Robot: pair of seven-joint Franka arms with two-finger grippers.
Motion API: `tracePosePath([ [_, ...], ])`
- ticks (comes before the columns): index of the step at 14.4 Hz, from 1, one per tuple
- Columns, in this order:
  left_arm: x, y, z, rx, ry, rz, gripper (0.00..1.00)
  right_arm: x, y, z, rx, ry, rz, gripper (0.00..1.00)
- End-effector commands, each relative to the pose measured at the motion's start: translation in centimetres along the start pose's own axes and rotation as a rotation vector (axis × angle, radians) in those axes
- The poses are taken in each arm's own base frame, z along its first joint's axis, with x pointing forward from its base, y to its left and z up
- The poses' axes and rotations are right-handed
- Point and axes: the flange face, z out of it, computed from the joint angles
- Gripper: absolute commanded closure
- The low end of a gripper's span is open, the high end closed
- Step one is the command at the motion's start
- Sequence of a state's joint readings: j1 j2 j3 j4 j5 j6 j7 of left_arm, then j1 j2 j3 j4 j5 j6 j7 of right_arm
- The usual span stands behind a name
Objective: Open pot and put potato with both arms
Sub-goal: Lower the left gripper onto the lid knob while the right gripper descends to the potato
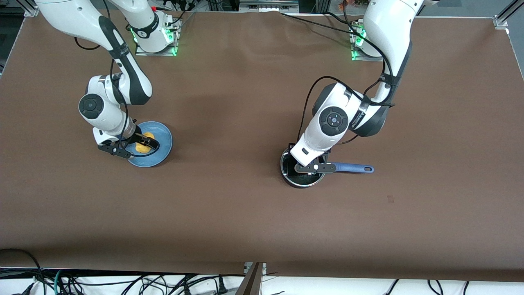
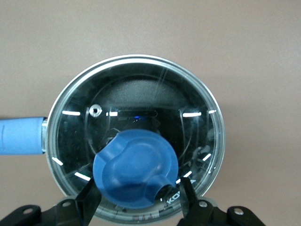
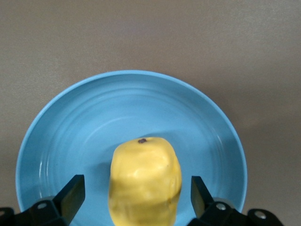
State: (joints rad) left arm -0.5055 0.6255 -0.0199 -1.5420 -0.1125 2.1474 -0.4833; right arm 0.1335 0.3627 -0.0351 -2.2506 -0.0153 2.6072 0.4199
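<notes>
We saw the brown tabletop [image 1: 254, 213] carrying the pot [image 1: 302, 180] toward the left arm's end, its glass lid [image 2: 136, 94] on and its blue handle [image 1: 354, 168] pointing away from the light-blue plate [image 1: 163, 141], which lay well apart from the pot toward the right arm's end. The left gripper [image 2: 138, 200] sat low over the pot, its jaws apart on either side of the lid's blue knob [image 2: 135, 168], close to it, though we could not tell whether they touched it. The right gripper [image 3: 136, 195] hung over the plate, well apart from the pot, jaws wide open and clear of the potato [image 3: 145, 181] lying on the plate between them.
</notes>
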Motion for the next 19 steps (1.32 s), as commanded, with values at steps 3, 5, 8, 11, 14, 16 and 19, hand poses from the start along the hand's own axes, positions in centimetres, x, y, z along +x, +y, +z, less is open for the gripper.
tracePosePath([
  [3, 1.1, 0.4, 0.3, 0.075, 0.055, 0.065, 0.22, -0.3, 0.2, 0.7, 0.007, 0.012, 0.005, 0.01],
  [5, 1.2, 0.3, 0.6, 0.118, 0.074, 0.096, 0.22, -0.3, 0.3, 1.0, 0.009, 0.018, 0.000, 0.01],
  [8, 1.4, 0.6, 0.6, 0.129, 0.086, 0.109, 0.21, -0.4, 0.4, 1.2, 0.007, 0.015, 0.001, 0.10],
  [11, 1.2, 0.9, 0.6, 0.142, 0.093, 0.124, 0.18, -0.4, 0.4, 1.2, 0.007, 0.014, 0.000, 0.25],
  [14, 1.3, 0.8, 0.5, 0.158, 0.104, 0.135, 0.21, -0.4, 0.4, 1.2, 0.006, 0.011, -0.002, 0.30],
  [16, 1.3, 1.0, 0.4, 0.156, 0.106, 0.135, 0.23, -0.4, 0.4, 1.1, 0.006, 0.011, -0.002, 0.33],
  [19, 1.5, 1.2, -0.1, 0.152, 0.116, 0.135, 0.26, -0.4, 0.4, 1.0, 0.006, 0.011, -0.003, 0.33],
])
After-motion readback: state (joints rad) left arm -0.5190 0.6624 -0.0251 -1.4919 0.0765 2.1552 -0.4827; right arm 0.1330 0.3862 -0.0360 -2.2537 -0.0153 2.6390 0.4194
